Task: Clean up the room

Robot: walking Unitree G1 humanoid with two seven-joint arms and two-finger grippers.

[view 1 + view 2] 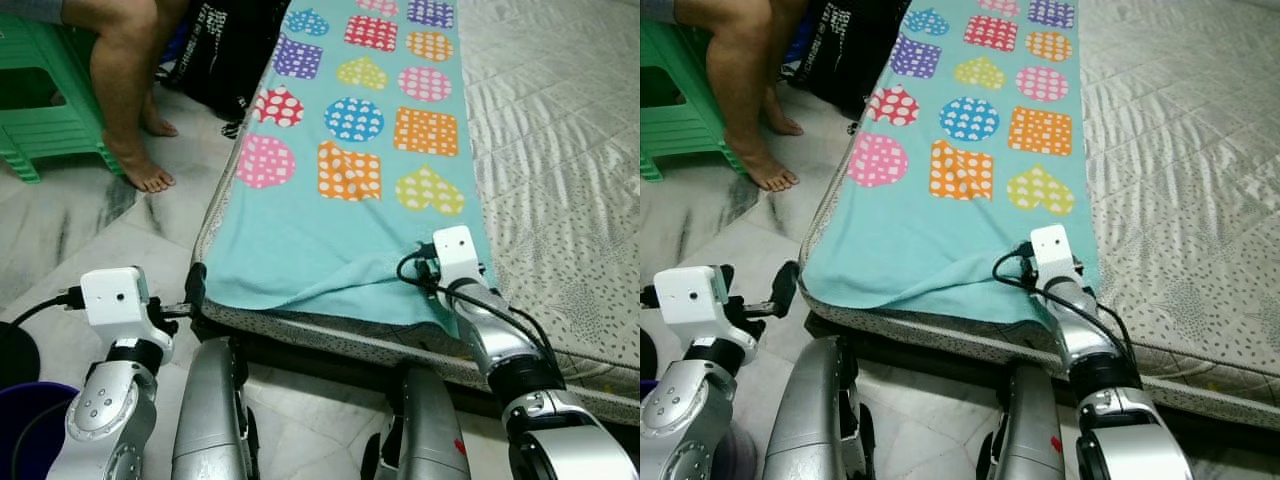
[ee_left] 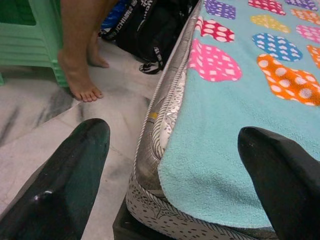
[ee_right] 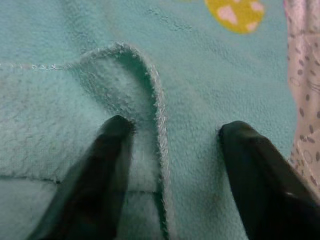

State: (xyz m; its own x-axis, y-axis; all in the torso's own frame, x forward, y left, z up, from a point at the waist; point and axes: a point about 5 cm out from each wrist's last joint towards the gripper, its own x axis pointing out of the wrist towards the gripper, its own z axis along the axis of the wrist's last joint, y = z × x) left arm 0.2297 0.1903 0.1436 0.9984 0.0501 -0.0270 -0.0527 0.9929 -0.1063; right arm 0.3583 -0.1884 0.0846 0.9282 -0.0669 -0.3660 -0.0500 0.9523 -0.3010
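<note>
Right wrist view, nearest: right gripper [image 3: 172, 135] pressed down onto the turquoise blanket [image 1: 340, 230], fingers [image 3: 102, 165] spread apart with a raised, stitched fold of the blanket's hem running up between them; nothing clamped. Seen from the head camera, sat at the blanket's near right corner, just inside the near edge of the mattress [image 1: 560, 180]. Left gripper [image 2: 172, 145] held at the mattress's near left corner, fingers [image 2: 75, 165] wide open, one out over the marble floor [image 1: 60, 220] beside the mattress, the other above the blanket's edge; gripping nothing. Blanket lay spread flat along the left strip of the mattress, from its near edge away towards its far end, near hem rumpled and hanging slightly over the mattress's near edge. Plain turquoise near the grippers; farther up, rows of spotted shapes in pink, orange, yellow, blue, red and purple. Right of the blanket, bare quilted grey mattress surface. Beyond the left gripper, off the mattress's left side: a person's bare leg and foot [image 1: 135, 150] planted on the floor, a green plastic stool [image 1: 40, 100] touching the leg, well apart from the mattress. Farther still, a black bag [image 1: 225, 50] with white lettering resting against the mattress's left edge.
</note>
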